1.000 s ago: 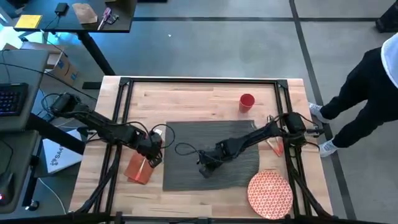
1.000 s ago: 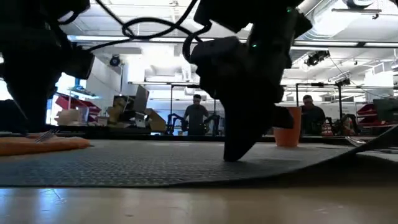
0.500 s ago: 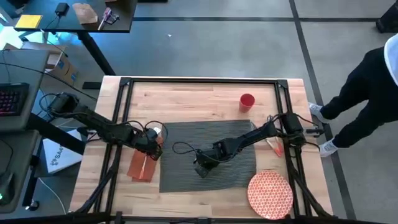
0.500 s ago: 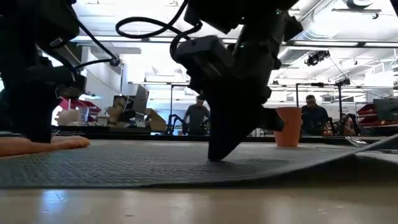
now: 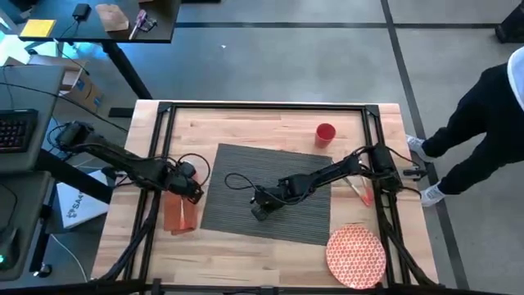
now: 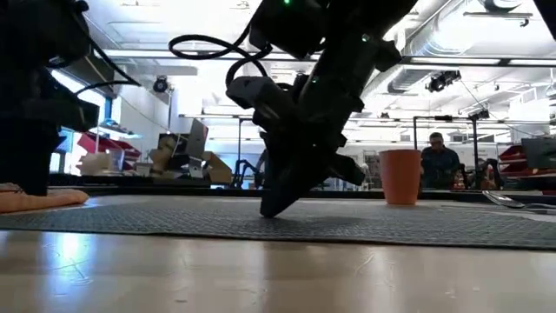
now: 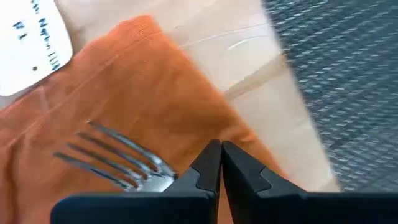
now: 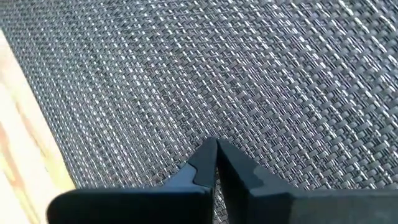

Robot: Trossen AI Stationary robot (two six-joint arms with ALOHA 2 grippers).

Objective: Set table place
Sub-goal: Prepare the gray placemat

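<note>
From above, the dark grey placemat [image 5: 266, 193] lies flat in the middle of the table [image 5: 246, 131]. The right gripper [image 5: 260, 211] presses down on the mat. The left gripper [image 5: 187, 197] sits over the orange napkin [image 5: 182, 216], just beside the mat. The red cup [image 5: 325, 134] stands behind the mat, and the plate [image 5: 355, 256] lies at the front right corner.

From table height, the right gripper [image 6: 271, 207] touches the mat [image 6: 347, 224].

The left wrist view shows a fork [image 7: 118, 163] on the napkin [image 7: 124, 99], with the jaws pressed together.

The right wrist view shows the jaws shut, tips on the mat [image 8: 249, 87].
</note>
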